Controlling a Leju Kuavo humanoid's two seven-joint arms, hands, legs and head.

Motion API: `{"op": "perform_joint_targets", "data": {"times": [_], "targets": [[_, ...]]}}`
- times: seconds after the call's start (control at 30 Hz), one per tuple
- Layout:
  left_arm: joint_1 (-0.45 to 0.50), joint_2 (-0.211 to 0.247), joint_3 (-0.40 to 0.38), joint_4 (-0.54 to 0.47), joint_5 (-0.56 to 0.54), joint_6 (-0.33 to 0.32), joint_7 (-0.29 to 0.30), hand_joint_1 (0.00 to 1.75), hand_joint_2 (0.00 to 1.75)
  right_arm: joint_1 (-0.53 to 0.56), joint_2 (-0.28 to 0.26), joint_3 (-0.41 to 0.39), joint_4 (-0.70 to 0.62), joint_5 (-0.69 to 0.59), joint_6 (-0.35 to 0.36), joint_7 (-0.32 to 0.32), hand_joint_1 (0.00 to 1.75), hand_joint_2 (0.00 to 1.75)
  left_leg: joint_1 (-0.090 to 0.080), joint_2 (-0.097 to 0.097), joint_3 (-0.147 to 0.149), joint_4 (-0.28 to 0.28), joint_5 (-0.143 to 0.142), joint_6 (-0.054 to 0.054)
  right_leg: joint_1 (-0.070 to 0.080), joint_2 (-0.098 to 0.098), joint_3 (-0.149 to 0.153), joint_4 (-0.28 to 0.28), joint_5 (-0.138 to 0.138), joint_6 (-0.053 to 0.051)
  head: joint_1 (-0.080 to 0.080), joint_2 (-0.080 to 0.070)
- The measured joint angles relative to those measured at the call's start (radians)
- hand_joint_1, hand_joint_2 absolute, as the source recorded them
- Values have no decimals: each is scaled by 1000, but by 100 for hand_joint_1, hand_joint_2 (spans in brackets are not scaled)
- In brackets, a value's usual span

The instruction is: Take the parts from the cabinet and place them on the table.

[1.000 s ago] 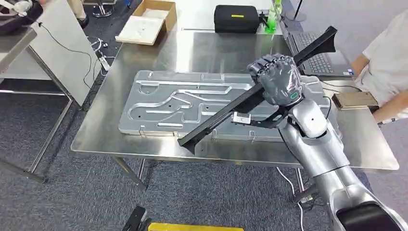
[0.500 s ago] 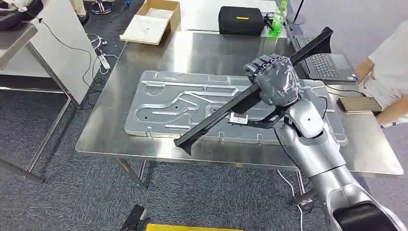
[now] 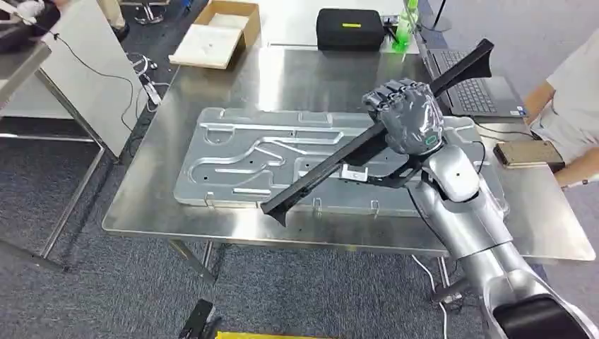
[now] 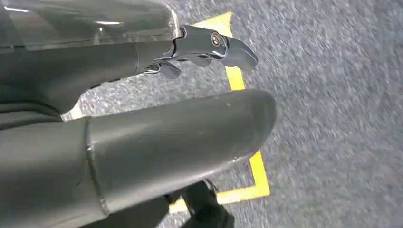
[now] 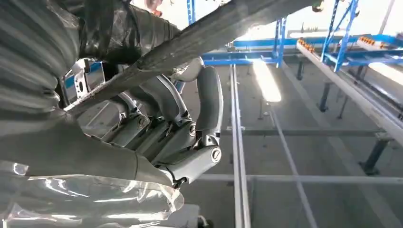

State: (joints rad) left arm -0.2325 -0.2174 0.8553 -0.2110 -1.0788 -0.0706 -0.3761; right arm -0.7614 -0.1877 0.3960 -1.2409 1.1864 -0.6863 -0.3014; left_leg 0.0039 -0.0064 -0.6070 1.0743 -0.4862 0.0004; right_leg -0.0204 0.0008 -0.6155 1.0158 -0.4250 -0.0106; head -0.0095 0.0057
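Head view: your right hand (image 3: 406, 116) grips the long black part (image 3: 332, 164), held slanted above the stamped metal panel (image 3: 240, 152) on the steel table (image 3: 297, 78), near end low, far end high right. Left wrist view: left hand (image 4: 142, 128) over grey carpet (image 4: 332, 95); open and empty. Right wrist view: fingers (image 5: 209, 102) curl around the part.

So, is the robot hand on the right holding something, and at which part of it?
Yes. The right robot hand grips the long black part a little past its middle, toward its far end, above the table.
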Motion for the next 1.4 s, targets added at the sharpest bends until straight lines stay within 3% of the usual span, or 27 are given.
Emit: {"op": "perform_joint_targets", "data": {"times": [0.07, 0.1, 0.13, 0.17, 0.2, 0.27, 0.33, 0.4, 0.5, 0.6, 0.63, 0.67, 0.7, 0.77, 0.8, 0.83, 0.93, 0.97, 1.0, 1.03, 1.1, 1.13, 1.17, 1.2, 1.3, 1.33, 1.4], "targets": [[1, 0, 0, 0, 0, 0, 0, 0, 0, -1, 1, 0, 0, 0, 0, 0, 175, 175, 5, 0, -86, 163, -70, -8, 2, -1, 5, 1, -4, -7, 0, 0], [3, 0, 0, 0, 0, 0, 0, 0, 0, 0, 1, 0, 0, 0, 0, 0, 175, 175, 6, 0, -127, 230, -88, -12, 2, -1, 6, 1, -7, -8, 0, 0], [5, 0, 0, 0, 0, 0, 0, 0, 0, 1, 0, 0, 2, 0, 0, 0, 175, 175, 7, 0, -152, 262, -83, -13, 3, -1, 8, 2, -10, -8, 0, 0], [6, 0, 0, 0, 0, 0, 0, 0, 0, 2, 1, 0, 3, 0, 0, 0, 175, 175, 8, 0, -152, 244, -56, -14, 2, 0, 12, 3, -14, -7, 0, 0], [6, 0, 0, 0, 0, 0, -1, 0, 0, 2, 1, 0, 3, 0, 0, 0, 175, 175, 8, 0, -130, 179, -7, -13, 2, 0, 17, 5, -19, -5, 0, 0], [5, 1, 0, 0, 0, 0, -1, 0, 0, 2, 0, 0, 3, 0, 0, -1, 175, 175, 8, 1, -48, -4, 93, -5, 1, 1, 31, 9, -32, 3, 0, 0], [3, 1, 0, 0, 0, 0, -2, 0, 0, 0, 0, 0, 3, 0, 0, 0, 175, 175, 2, 0, -23, -52, 78, 4, 7, 2, 31, 13, -40, 15, 1, 0], [5, 1, 0, 0, 0, 0, -2, 0, 0, 1, 1, 0, 3, 0, -1, -1, 175, 175, -3, -1, -24, -50, 75, 14, 6, 2, 35, 5, -39, 26, 0, 0], [3, 1, -1, 0, 0, 0, -3, 0, 0, -2, 1, 0, 3, 0, -1, -1, 175, 175, 7, 0, -5, -72, 80, 34, 1, 0, 28, 36, -60, 42, 1, 0], [1, 1, -1, 0, 0, 0, -3, 0, 0, -1, 0, 0, 4, -1, -1, -1, 175, 175, 4, 0, -2, -70, 73, 48, 0, 0, -96, 254, -153, 51, 1, 0], [1, 2, -1, 0, 0, 0, -3, 0, 0, 2, 0, 0, 6, -1, -1, -1, 175, 175, 4, -1, 0, -69, 70, 48, 0, 0, -132, 303, -156, 52, 0, 0], [2, 1, -1, 0, 0, 0, -3, 0, 0, 4, 0, 0, 8, -1, -1, -1, 175, 175, 4, -1, 3, -68, 66, 47, -1, 0, -142, 301, -133, 53, 1, 0], [3, 1, -2, 0, 0, 0, -3, 0, 0, 4, 0, 0, 9, -1, -1, -1, 175, 175, 4, -2, 8, -65, 60, 45, -2, 0, -129, 257, -91, 52, 1, 0], [2, 0, -2, 0, 0, 0, -3, 0, 0, 0, 0, 0, 8, -1, -1, -1, 175, 175, 4, -3, 19, -57, 46, 40, -2, 0, -59, 88, 15, 46, 1, 0], [2, -1, -3, 0, 0, 0, -4, 0, 0, -1, 0, 0, 9, -1, -1, -1, 175, 175, 4, -3, 21, -55, 39, 35, -1, -1, -34, 30, 23, 40, 1, 0], [0, -1, -4, 0, 0, 0, -4, 0, 0, -4, 0, 0, 9, -1, -1, -2, 175, 175, -3, -3, 18, -49, 34, 28, 7, 0, -24, 10, 10, 35, 1, 0], [1, -1, -4, 0, 0, 0, -4, 0, 0, -4, 0, 0, 10, -1, -1, -2, 175, 175, 0, -2, 24, -60, 32, 15, 10, 3, -26, 16, 5, 22, 0, 0], [1, -1, -5, 0, 0, 0, -4, 0, 0, -3, 0, 0, 9, -1, -1, -2, 175, 175, -8, -1, 29, -50, 26, 8, -3, 4, -15, 5, 10, 14, 0, 0], [1, -1, -5, 0, 0, 2, -4, 0, 0, -4, 0, 0, 9, -2, -1, -3, 175, 175, -5, 0, 20, -25, 15, 2, -2, 2, -7, 0, 8, 10, 1, 0], [0, -1, -5, 0, 2, 7, -3, 0, 0, -7, 0, 0, 11, -2, 0, -2, 175, 175, -2, 0, -2, 24, -14, 0, -3, -1, -2, -1, 5, 1, -1, 0], [0, -1, -5, 0, 11, 19, -1, 0, 0, -10, 1, 0, 15, -9, 16, 2, 175, 175, 3, 1, -85, 177, -84, -6, 0, -1, 2, -1, 0, -4, 0, 0], [2, -1, -5, 0, 13, 21, -3, 0, 0, -11, 0, 0, 21, -28, 44, 8, 175, 175, 4, 1, -125, 240, -99, -9, 0, -1, 3, 0, -3, -5, -1, 0], [3, -1, -5, 0, 16, 22, -6, 0, 0, -12, 0, 0, 28, -49, 74, 13, 175, 175, 4, 1, -141, 254, -88, -9, 0, 0, 4, 2, -5, -4, 0, 0], [4, 0, -5, 0, 19, 25, -10, 0, 0, -17, 0, 0, 40, -76, 107, 16, 175, 175, 5, 1, -135, 223, -55, -9, 0, 0, 6, 4, -9, -3, -1, 0], [4, 2, -5, 0, 21, 29, -17, 0, 0, -59, 0, 0, 79, -170, 220, 19, 175, 175, 6, 1, -37, -25, 84, 0, -2, 2, 14, 15, -25, 8, 0, 0], [2, 2, -4, 0, 21, 30, -18, 0, 0, -78, 0, 0, 91, -193, 242, 19, 175, 175, 0, 1, -22, -40, 68, 2, 6, 4, 11, 19, -28, 14, -1, 0], [4, 2, -4, 0, 19, 35, -23, 0, 0, -110, -2, 0, 114, -221, 286, 19, 175, 175, -1, -1, -26, -43, 70, 10, 5, 4, 9, 17, -27, 23, 0, 0]]}}
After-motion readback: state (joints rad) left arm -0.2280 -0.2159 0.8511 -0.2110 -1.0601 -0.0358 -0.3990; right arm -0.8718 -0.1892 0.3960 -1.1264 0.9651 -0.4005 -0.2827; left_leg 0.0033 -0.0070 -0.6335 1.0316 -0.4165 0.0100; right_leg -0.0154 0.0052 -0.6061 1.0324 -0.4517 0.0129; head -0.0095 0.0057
